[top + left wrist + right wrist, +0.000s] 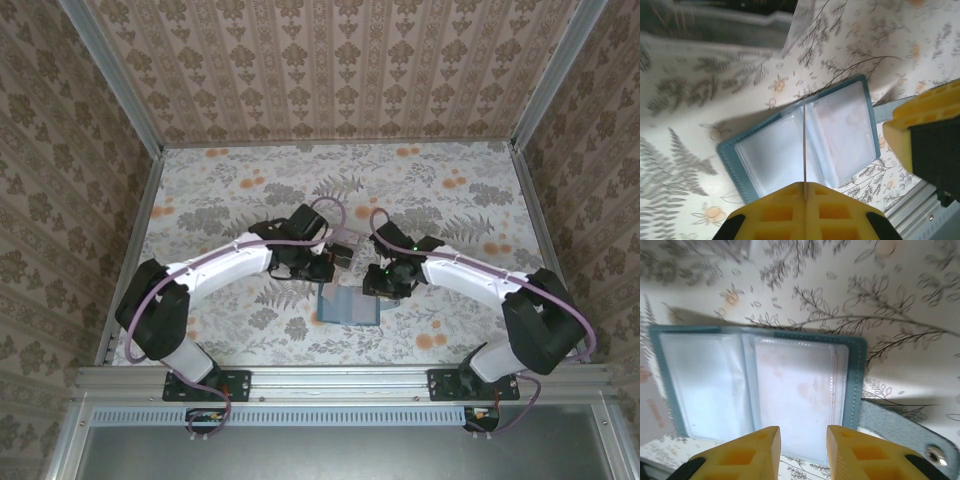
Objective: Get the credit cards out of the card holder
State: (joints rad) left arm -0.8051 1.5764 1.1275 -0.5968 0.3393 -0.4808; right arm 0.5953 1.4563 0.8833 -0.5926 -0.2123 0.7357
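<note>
We worked in a robot test cell, a lab rig rather than a lived-in room. Wallpapered panels set in an aluminium frame boxed in the space beyond and to either side of the left hand and right hand. Under the hands lay a counter covered in floral cloth. Behind them the arms were bolted to a metal rail, with purple cables looping along them.

**Around the work: cloth, walls, frame**

You see a pale tablecloth printed with grey ferns and orange blossoms covering the table. Brown patterned wallpaper lines the back and both sides. An aluminium rail runs along the near edge, with a grey panel just below it.
</note>
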